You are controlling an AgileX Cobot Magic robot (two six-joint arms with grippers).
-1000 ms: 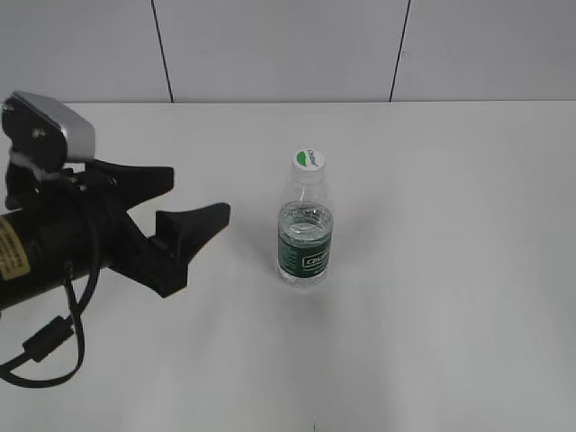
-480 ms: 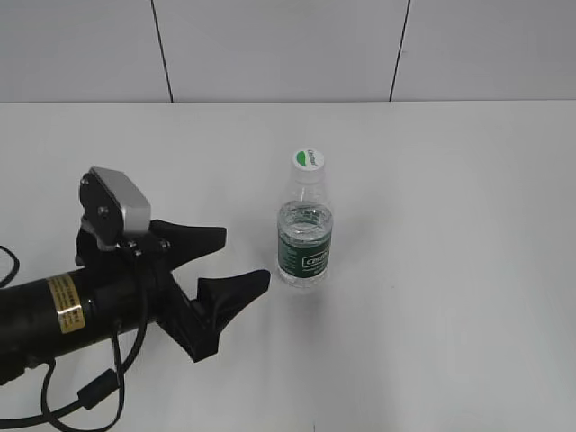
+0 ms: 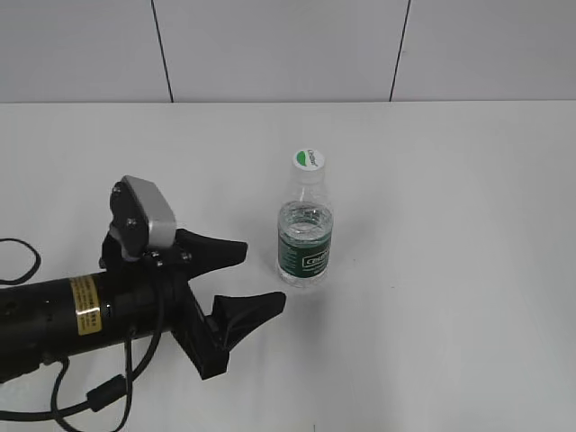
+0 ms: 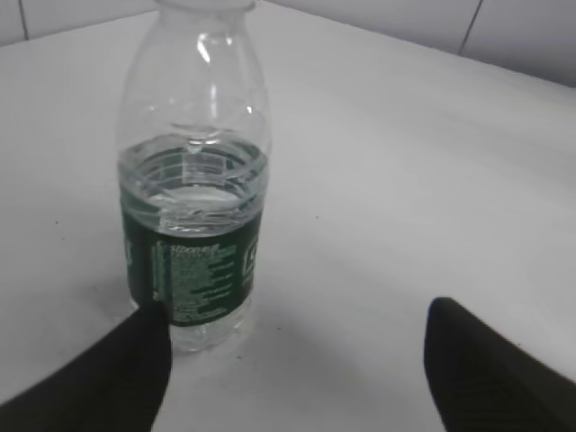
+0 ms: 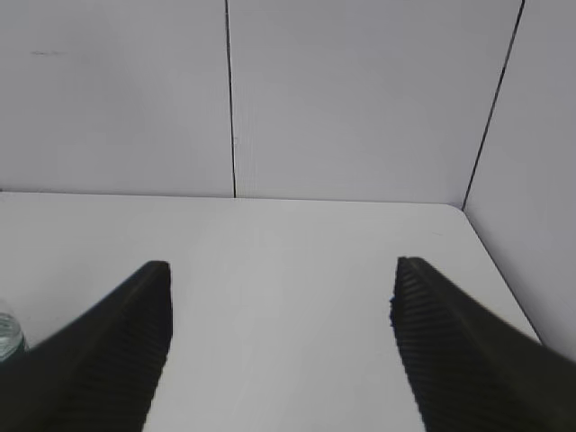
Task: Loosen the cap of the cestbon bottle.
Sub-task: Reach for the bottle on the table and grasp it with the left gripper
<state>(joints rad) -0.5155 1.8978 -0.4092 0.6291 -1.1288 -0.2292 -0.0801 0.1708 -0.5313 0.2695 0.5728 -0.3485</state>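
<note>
The cestbon bottle (image 3: 304,236) stands upright on the white table, clear with a dark green label band. Its white cap (image 3: 307,160) with a green leaf mark sits on the neck. My left gripper (image 3: 264,274) is open and empty, lying low just left of the bottle, its fingertips close to the label but apart from it. In the left wrist view the bottle (image 4: 193,207) fills the upper left, next to the left finger (image 4: 126,369); the cap is cut off at the top. My right gripper (image 5: 281,279) is open and empty; it does not show in the exterior view.
The white table (image 3: 450,270) runs back to a white panelled wall (image 3: 270,45) with dark seams. The right wrist view shows the table's far right corner (image 5: 450,209) and a sliver of the bottle at its left edge (image 5: 7,333).
My left gripper has swung down and to the right, from the upper left to just beside the bottle's base. The bottle has not moved.
</note>
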